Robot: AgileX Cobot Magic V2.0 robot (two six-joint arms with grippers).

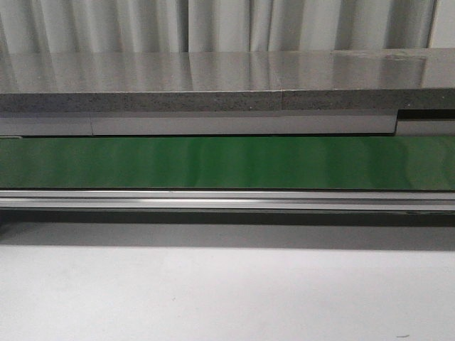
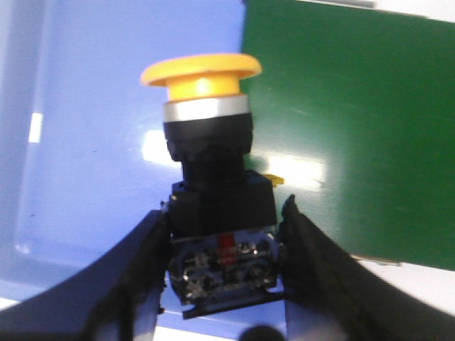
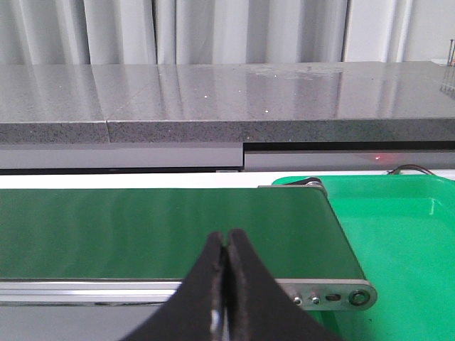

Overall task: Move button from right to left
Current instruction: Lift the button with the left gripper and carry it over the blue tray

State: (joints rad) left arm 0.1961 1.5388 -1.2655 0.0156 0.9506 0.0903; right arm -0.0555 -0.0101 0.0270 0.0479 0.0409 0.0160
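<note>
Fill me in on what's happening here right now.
The left gripper is shut on the button, clamping its black body with the yellow cap pointing away from the wrist. Behind it are a blue surface and the green conveyor belt. The right gripper is shut and empty, in front of the belt's end, next to a green tray. In the front view, neither arm nor the button shows, only the belt.

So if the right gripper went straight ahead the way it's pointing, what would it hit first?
Probably the green belt: the shut right gripper points across it toward the grey ledge behind. Its height above the belt is unclear, so it might pass over.
</note>
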